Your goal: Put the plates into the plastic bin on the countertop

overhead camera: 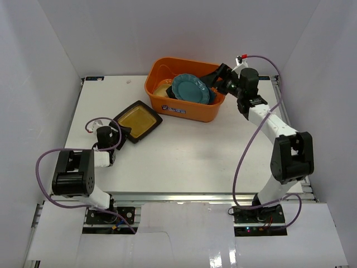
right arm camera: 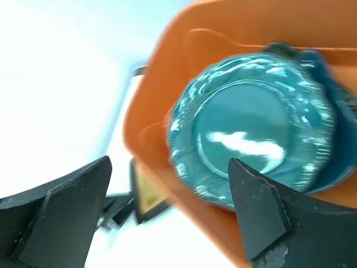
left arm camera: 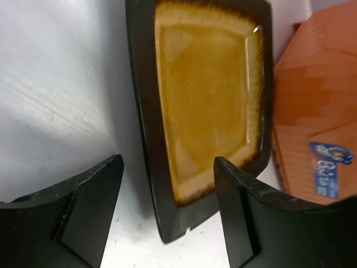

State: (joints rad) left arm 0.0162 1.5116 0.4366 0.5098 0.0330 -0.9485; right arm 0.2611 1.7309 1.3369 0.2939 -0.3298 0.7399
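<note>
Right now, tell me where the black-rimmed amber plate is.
Top view: the amber plate lies on the countertop, left of the orange bin, just ahead of the open left gripper.

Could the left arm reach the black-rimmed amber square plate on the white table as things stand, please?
Probably yes: the left hand is open at the edge of the black-rimmed amber square plate, with nothing between.

Left arm (overhead camera: 73, 172) folded low near its base, left tool (overhead camera: 125, 132) pointing forward, fingers (left arm camera: 92, 195) spread wide, right arm (overhead camera: 272, 129) stretched far forward, right tool (overhead camera: 215, 79) likewise parted, seemingly nearly level
</note>
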